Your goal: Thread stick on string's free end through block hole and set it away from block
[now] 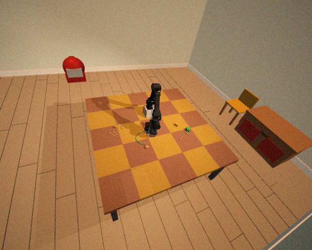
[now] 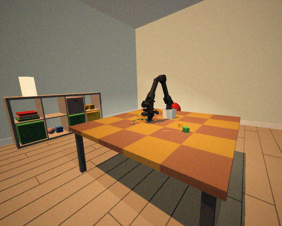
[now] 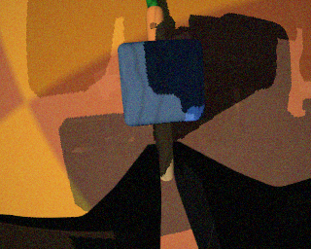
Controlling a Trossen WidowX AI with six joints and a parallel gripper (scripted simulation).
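Observation:
In the wrist view a small blue block (image 3: 146, 92) lies on the table, and a thin pale wooden stick (image 3: 166, 172) runs through its hole. One end of the stick sticks out on the far side, where the green string (image 3: 152, 2) is tied on. The near end pokes out towards me. My gripper (image 3: 163, 152) (image 1: 151, 131) (image 2: 149, 118) is low at the table and shut on this near end. In the top view the string (image 1: 136, 135) curves from the block (image 1: 147, 132) to the round wooden button (image 1: 147, 146).
Loose sticks (image 1: 112, 133) (image 1: 186, 133) (image 1: 181, 137) lie to the left and right of the arm. A green cube (image 1: 187, 129) (image 2: 186, 129) and a small yellow block (image 1: 176, 124) (image 2: 180, 125) are at the right. The arm's white base box (image 1: 147, 112) stands behind the gripper.

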